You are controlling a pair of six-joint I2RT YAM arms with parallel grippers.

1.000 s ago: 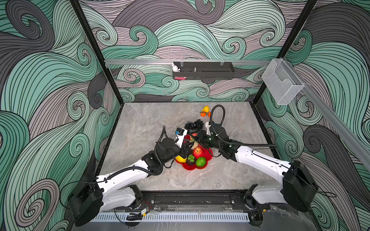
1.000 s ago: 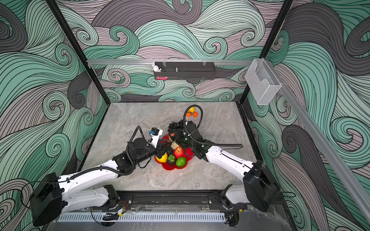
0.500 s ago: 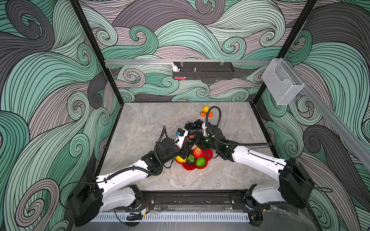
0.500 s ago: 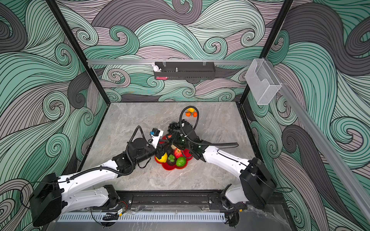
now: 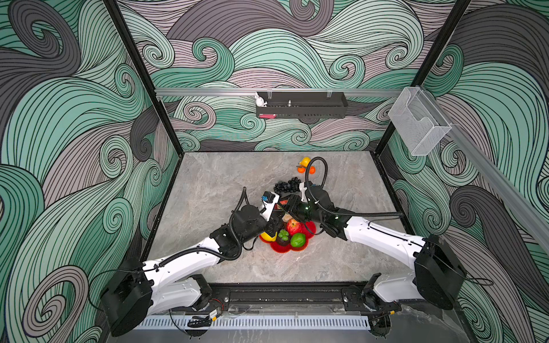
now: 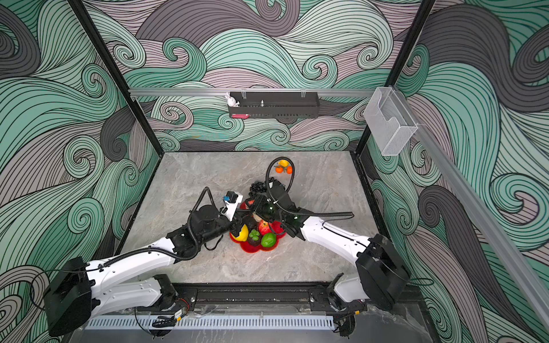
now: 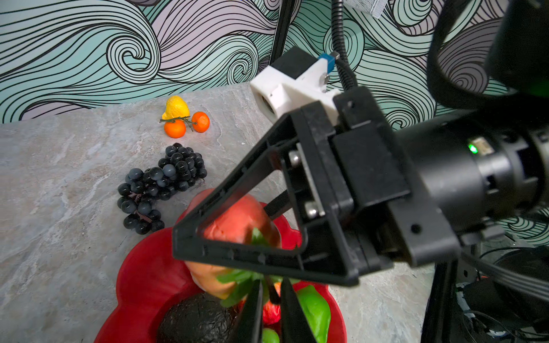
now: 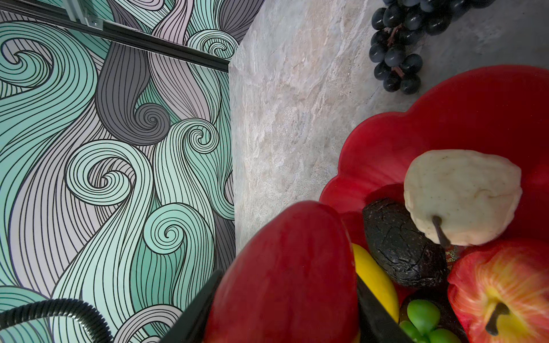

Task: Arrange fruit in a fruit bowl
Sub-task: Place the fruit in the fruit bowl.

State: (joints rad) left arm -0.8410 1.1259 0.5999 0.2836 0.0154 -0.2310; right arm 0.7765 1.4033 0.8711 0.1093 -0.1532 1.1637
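While over the bowl (image 8: 475, 104), right fingers (image 8: 375, 322) around red peach (image 8: 285, 276), left fingers (image 7: 292, 314) together.

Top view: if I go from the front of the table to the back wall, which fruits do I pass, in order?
In a top view, near to far: green lime → apple → black grapes → oranges → yellow lemon.

Right pincer (image 8: 287, 276) clamps a red peach (image 8: 282, 234) near the fruit bowl (image 8: 371, 133).
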